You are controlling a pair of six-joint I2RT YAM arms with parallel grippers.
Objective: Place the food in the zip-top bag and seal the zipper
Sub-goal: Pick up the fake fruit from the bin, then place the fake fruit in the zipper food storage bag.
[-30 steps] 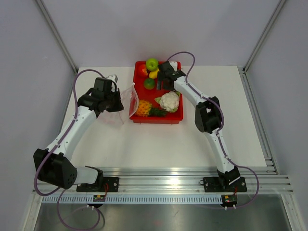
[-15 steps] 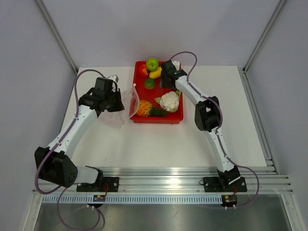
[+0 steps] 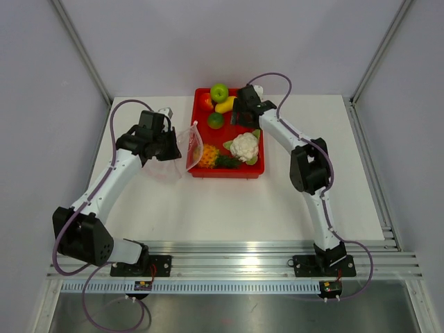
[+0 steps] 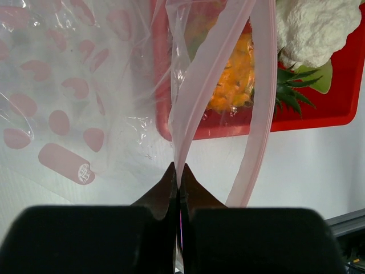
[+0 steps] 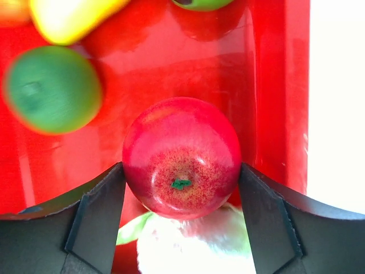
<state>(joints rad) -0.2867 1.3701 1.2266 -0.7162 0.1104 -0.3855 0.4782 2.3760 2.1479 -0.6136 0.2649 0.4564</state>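
My left gripper [image 3: 168, 143] is shut on the pink zipper strip [image 4: 199, 94] of the clear zip-top bag [image 3: 189, 144] and holds its mouth open at the red tray's left edge. The orange pineapple [image 3: 208, 154] shows through the open mouth in the left wrist view [image 4: 234, 74]. My right gripper [image 3: 244, 114] is over the tray's back part, shut on a red apple [image 5: 181, 157]. The white cauliflower [image 3: 244, 146] lies in the tray and shows blurred beneath the apple [image 5: 194, 245]. In the tray are a green apple [image 3: 219, 92], a yellow fruit [image 3: 225, 105] and a dark green round fruit [image 3: 216, 119].
The red tray [image 3: 253, 170] stands at the back middle of the white table. An orange-red fruit [image 3: 206, 102] lies at its back left. The bag's printed body [image 4: 68, 114] hangs on the tray's left side. Metal rails run along the near edge.
My left gripper has held the bag's mouth almost still, by the tray's left edge. My right gripper has shut on the red apple over the tray's back part.
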